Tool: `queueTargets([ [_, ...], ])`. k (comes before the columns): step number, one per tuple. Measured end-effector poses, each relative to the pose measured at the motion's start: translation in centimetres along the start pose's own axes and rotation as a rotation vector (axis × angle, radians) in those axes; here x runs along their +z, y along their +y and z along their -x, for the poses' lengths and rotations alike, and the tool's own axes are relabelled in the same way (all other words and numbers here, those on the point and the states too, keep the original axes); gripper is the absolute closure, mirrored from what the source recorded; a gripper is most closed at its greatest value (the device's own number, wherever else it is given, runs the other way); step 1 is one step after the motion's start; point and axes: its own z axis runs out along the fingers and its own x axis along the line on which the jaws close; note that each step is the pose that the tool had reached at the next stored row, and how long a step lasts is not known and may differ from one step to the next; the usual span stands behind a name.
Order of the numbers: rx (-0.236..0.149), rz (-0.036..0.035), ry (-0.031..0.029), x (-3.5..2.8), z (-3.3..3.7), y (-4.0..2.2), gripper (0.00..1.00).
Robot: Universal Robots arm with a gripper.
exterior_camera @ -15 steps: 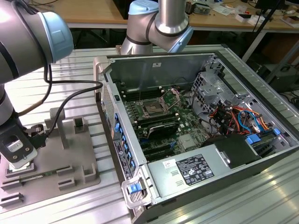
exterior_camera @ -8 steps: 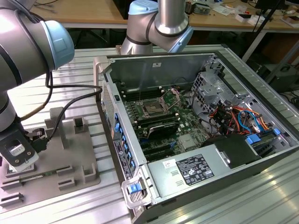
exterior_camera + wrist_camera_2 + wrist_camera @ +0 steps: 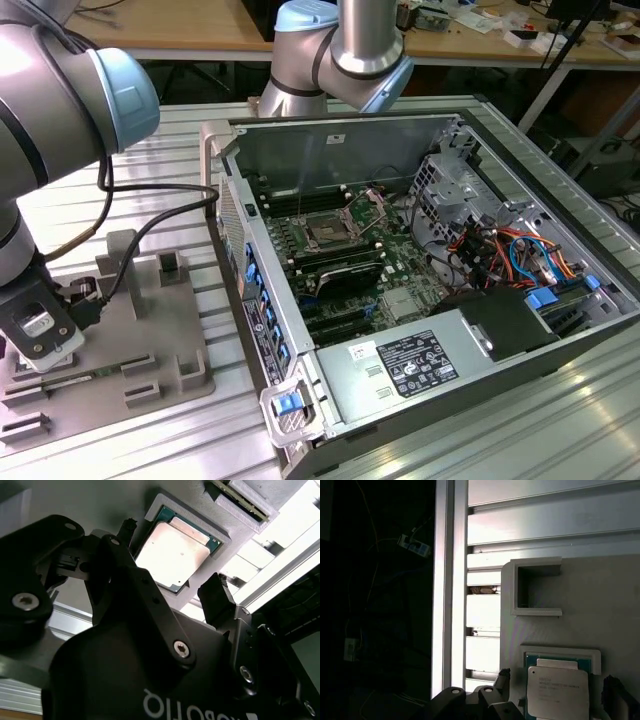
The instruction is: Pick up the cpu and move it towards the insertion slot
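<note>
You have the gripper (image 3: 171,563) spread, with its black fingers (image 3: 216,596) flanking the cpu (image 3: 173,554); contact is not discernible. The cpu is a flat square with a matte silver lid and a green rim. It lies seated in the grey tray's (image 3: 600,605) framed recess, and its lower edge is cut off in the first wrist view. The insertion slot (image 3: 328,232) sits well apart, in the green motherboard (image 3: 400,262).

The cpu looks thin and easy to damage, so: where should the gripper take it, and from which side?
Probably by two opposite edges, coming straight down from above. The cpu lies flat in a recess of the grey tray, so its broad top offers no hold. The open gripper has a finger on either side of it.
</note>
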Motion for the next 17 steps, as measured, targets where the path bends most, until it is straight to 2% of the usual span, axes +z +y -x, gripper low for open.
queueTargets([
  [3,0.000,0.0001,-0.0001,0.01,0.00,0.00,0.22],
  [4,0.000,0.0001,-0.0001,0.01,0.00,0.00,0.30],
  [17,0.005,0.0003,-0.0005,0.01,0.00,-0.13,0.30],
])
